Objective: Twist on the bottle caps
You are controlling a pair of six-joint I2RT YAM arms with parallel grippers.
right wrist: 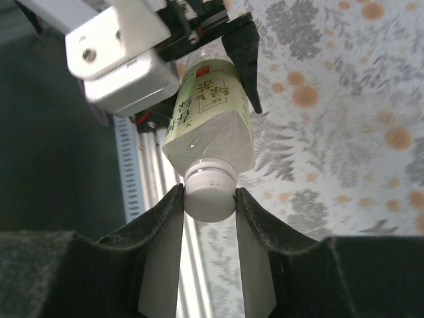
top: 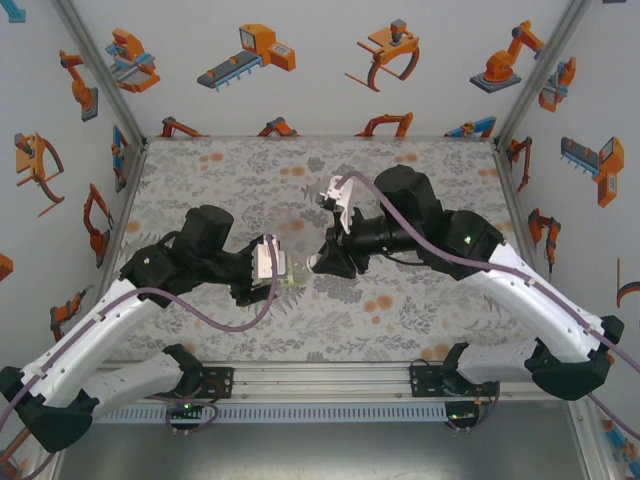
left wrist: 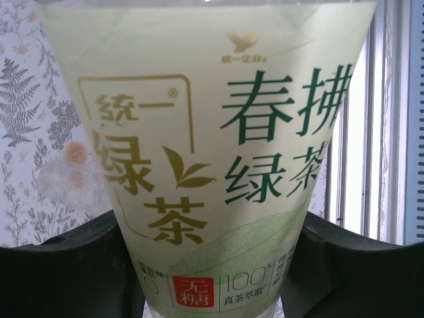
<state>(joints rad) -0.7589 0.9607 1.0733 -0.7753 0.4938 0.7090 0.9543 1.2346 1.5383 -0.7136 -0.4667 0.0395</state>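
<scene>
A slim clear bottle (right wrist: 211, 122) with a pale yellow-green label (left wrist: 212, 132) hangs above the floral mat between my two arms. My left gripper (left wrist: 212, 248) is shut on its body, with a black finger (left wrist: 59, 271) on either side of the label. In the top view that gripper (top: 272, 272) holds the bottle (top: 292, 273) near the table's middle. A white bottle cap (right wrist: 209, 193) sits on the bottle's neck, and my right gripper (right wrist: 209, 199) is shut on it, both pads pressed to its sides. From above, the right gripper (top: 322, 262) meets the bottle's mouth end.
The floral mat (top: 400, 190) covers the table. A metal rail (top: 320, 378) runs along the near edge between the arm bases. A blurred translucent shape (left wrist: 63, 177) lies on the mat behind the held bottle. White walls with orange robot prints enclose the table.
</scene>
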